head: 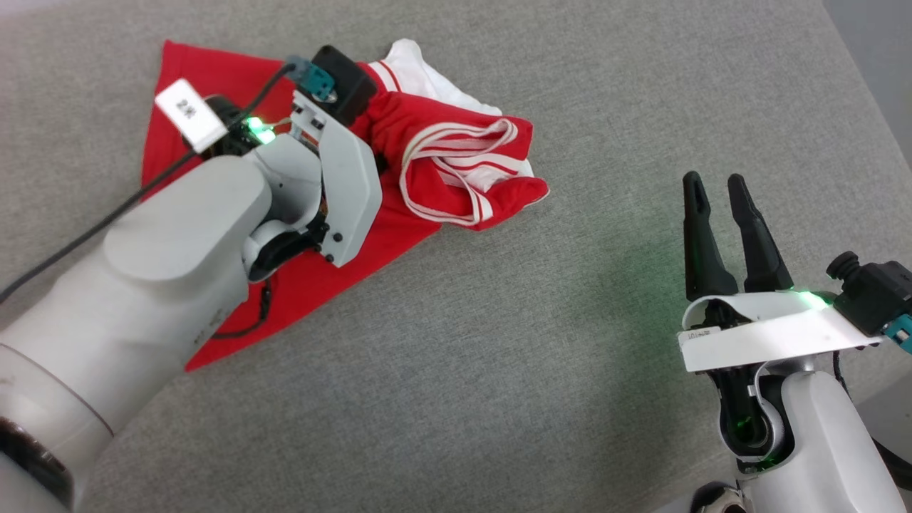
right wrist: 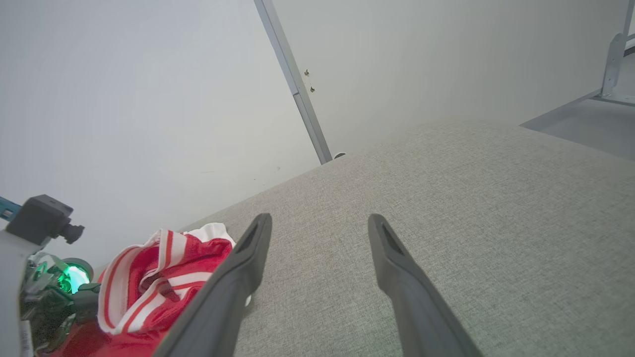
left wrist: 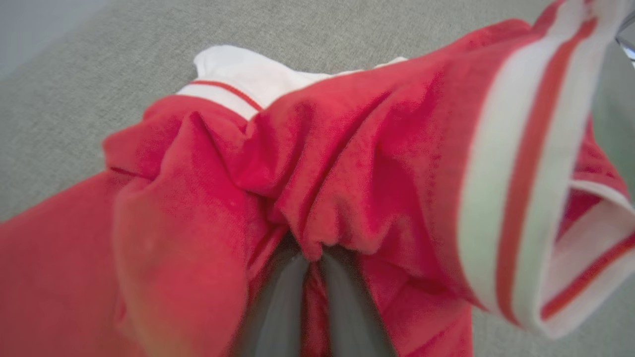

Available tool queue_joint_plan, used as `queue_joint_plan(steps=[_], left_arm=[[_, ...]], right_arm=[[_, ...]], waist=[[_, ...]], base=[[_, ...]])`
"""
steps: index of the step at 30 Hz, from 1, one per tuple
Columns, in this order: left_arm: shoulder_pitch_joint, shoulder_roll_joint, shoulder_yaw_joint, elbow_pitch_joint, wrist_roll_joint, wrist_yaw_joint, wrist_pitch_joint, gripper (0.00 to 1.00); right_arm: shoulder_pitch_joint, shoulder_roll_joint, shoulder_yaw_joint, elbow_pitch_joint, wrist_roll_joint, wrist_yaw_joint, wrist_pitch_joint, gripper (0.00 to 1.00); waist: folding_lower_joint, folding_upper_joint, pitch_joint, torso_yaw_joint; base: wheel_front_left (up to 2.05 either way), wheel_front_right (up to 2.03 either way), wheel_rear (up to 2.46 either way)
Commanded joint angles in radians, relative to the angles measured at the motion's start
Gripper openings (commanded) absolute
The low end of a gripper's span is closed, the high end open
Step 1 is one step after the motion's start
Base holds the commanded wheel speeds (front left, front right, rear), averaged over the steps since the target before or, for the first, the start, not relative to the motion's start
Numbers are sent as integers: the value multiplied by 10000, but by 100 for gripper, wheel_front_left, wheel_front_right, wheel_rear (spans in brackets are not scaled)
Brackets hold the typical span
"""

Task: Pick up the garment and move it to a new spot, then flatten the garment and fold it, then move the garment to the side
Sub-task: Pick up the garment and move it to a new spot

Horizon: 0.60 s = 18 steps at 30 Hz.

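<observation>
left fingers [left wrist: 280, 307] pinching garment [left wrist: 347, 173], right fingers [right wrist: 402, 282] apart

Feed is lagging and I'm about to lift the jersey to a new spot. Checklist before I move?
1. Left jaws shut on jersey: ok, red cloth is pinched between the fingers.
2. Right jaws open, fingers apart from the jersey: ok.
3. Bare grey surface for a new spot: ok.
4. Jersey flat: not ok, bunched, with the striped trim heaped up.
5. Left arm's cable free of the cloth: cannot tell.
</observation>
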Motion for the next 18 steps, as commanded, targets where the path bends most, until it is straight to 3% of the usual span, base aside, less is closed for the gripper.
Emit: queue_joint_plan(steps=[1,6,9,10,11,18], left_arm=[[402,67,-151,150,236,15,282,0],[771,192,-237,175,674,21,778,0],[739,136,-232,182,550,21,313,60],[694,89,-222,199,497,21,106,92],[644,23,-212,214,437,19,-120,100],[433,-404,-77,12,-452,19,-2184,100]], right_arm=[[-142,27,59,-39,42,-12,-4,100],[-83,25,85,-28,119,-14,-4,100],[-11,26,0,31,22,-14,-4,100],[21,27,-5,69,-57,-14,-4,100],[57,26,-23,99,-122,-12,-4,100],[312,18,-27,391,-1032,-14,-4,100]], waist=[[0,0,125,-106],[0,0,226,-219],[0,0,115,-128],[0,0,24,-59],[0,0,-74,29],[0,0,-1067,945]], base=[[0,0,0],[0,0,0],[0,0,0],[0,0,0],[0,0,0],[0,0,0]])
